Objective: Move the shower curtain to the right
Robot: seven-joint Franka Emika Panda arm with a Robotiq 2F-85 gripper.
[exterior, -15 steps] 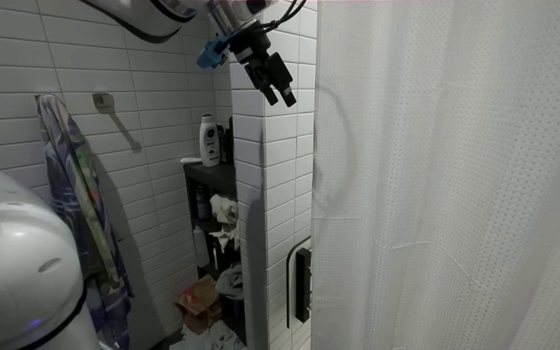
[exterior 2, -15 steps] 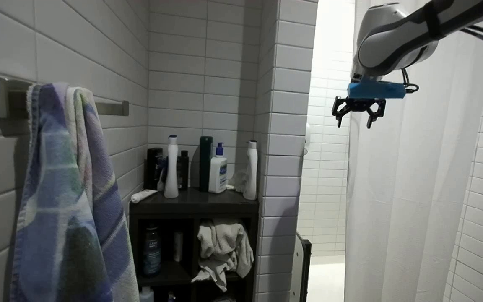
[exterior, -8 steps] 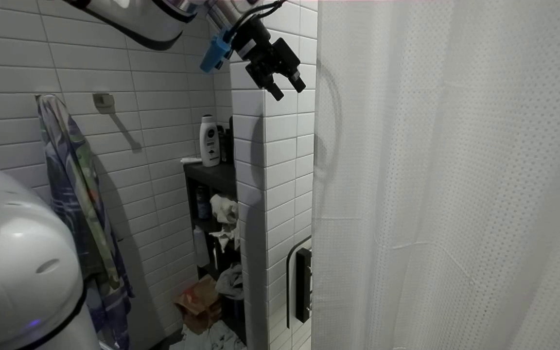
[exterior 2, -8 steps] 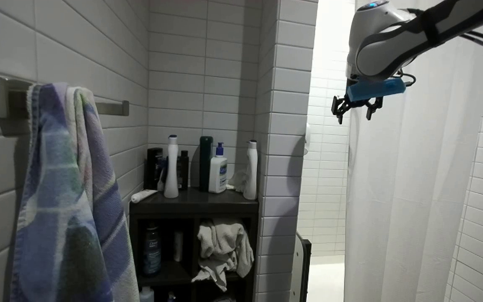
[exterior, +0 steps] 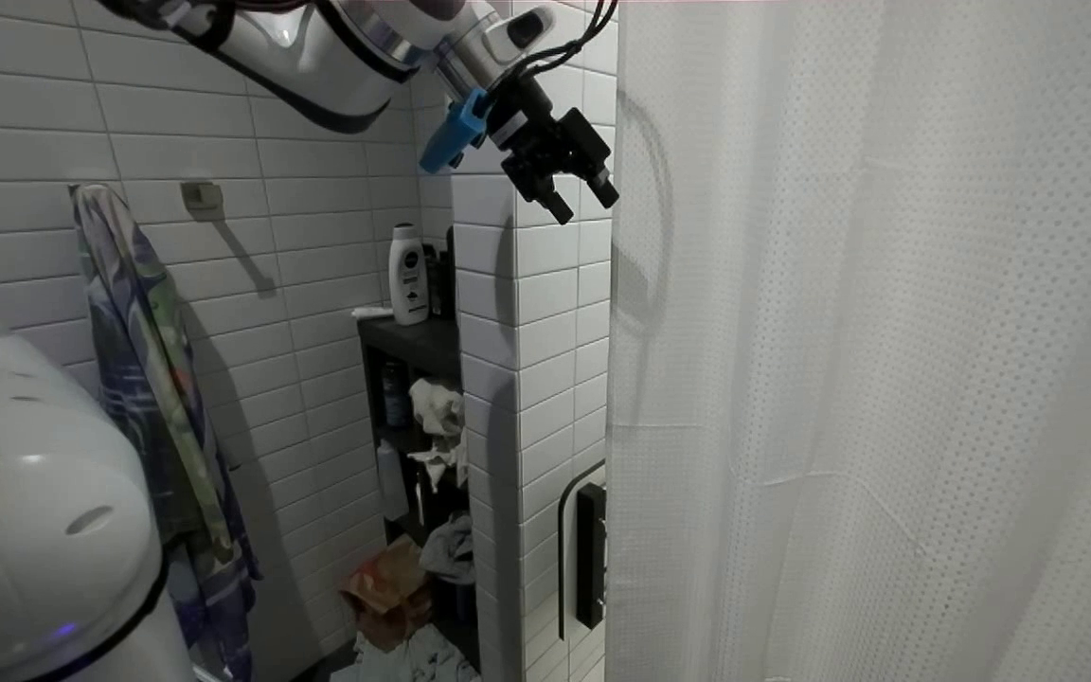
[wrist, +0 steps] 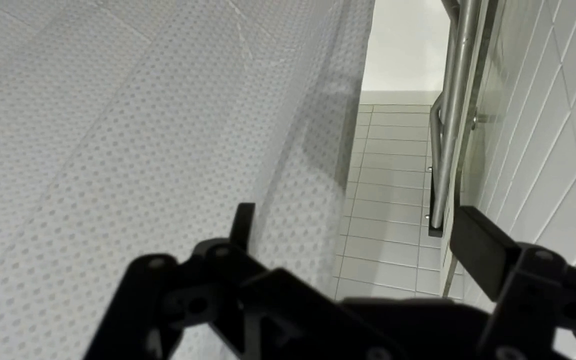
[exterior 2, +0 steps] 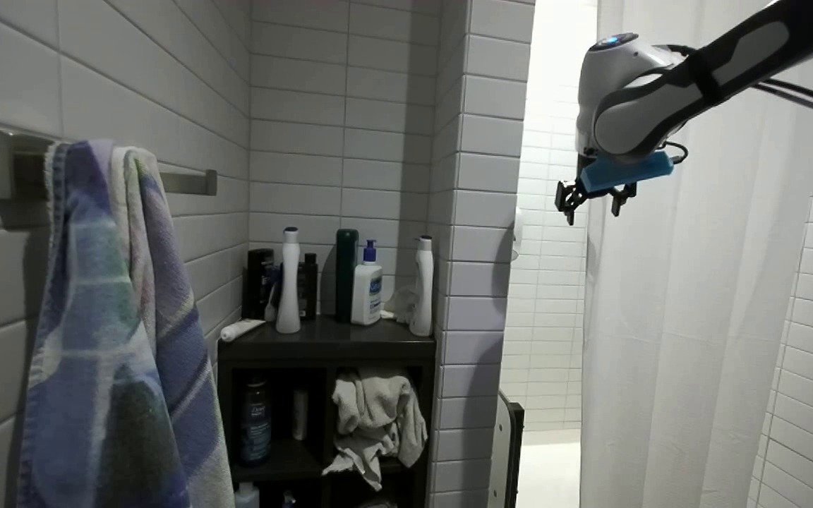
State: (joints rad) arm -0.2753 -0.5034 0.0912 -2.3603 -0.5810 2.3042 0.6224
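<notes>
"Wrist view: how does the gripper [wrist: 355, 220] stand?"

"Wide, fingers [wrist: 484, 252] well apart, holding nothing. The shower curtain [wrist: 168, 125] spreads from seven o'clock to twelve, and its free edge [wrist: 345, 145] shows between the fingers."

"Touching it?"

"I can't tell. A metal rail [wrist: 454, 115] runs up toward one o'clock. In both exterior views the curtain hangs at four o'clock from the gripper. In an exterior view, the tiled pillar [exterior 2: 484, 240] stands at eight o'clock, the dark shelf [exterior 2: 322, 351] beyond it."

"Which step is this, then?"

"Lining up on that edge, I'd judge; the pull isn't begun. Next, the fingers should pass either side of the cloth and pinch it, clear of the rail, then draw it right, toward three o'clock as the exterior views have it."
</notes>
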